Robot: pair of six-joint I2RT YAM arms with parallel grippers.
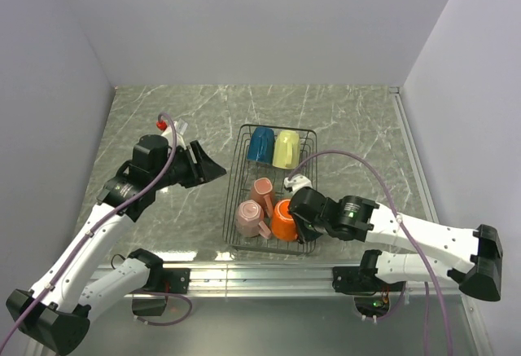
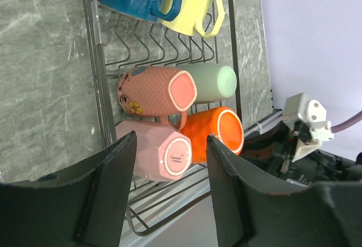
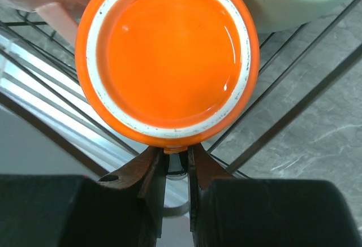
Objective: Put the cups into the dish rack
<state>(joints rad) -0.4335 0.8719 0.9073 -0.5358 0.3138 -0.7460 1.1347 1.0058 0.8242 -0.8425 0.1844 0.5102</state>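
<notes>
- The right claw (image 3: 175,154) is pinched almost closed on a slim orange piece at the edge of the orange mug (image 3: 169,55), apparently its handle. Only a narrow gap shows between the fingers.
- That mug stands upside down straight ahead of this claw's fingertips, with its white-ringed base turned toward the wrist. It is inside the near right corner of the dish rack (image 1: 237,169).
- Just past the orange mug, ahead of the claw and off to one side, the mint green mug (image 2: 209,83) stands upside down, touching or nearly touching the orange one.
- Beyond the orange mug on the side away from the right claw, the plain pink mug (image 2: 155,156) stands upside down just beside it.
- The dotted pink mug (image 2: 155,91) lies next to the plain one, deeper into the rack.
- Farthest from the right claw, at the far end of the rack, the blue mug (image 1: 260,144) and the pale yellow mug (image 1: 286,148) sit side by side against each other.
- The left claw (image 1: 213,169) stands open and holds nothing. It hangs over the grey marbled table (image 1: 350,128), just outside the rack's left side, with its fingers pointed toward the rack.
- Ahead of the left claw's fingertips and apart from them, the plain pink mug is the nearest mug. The blue and yellow pair are ahead and off to its left.
</notes>
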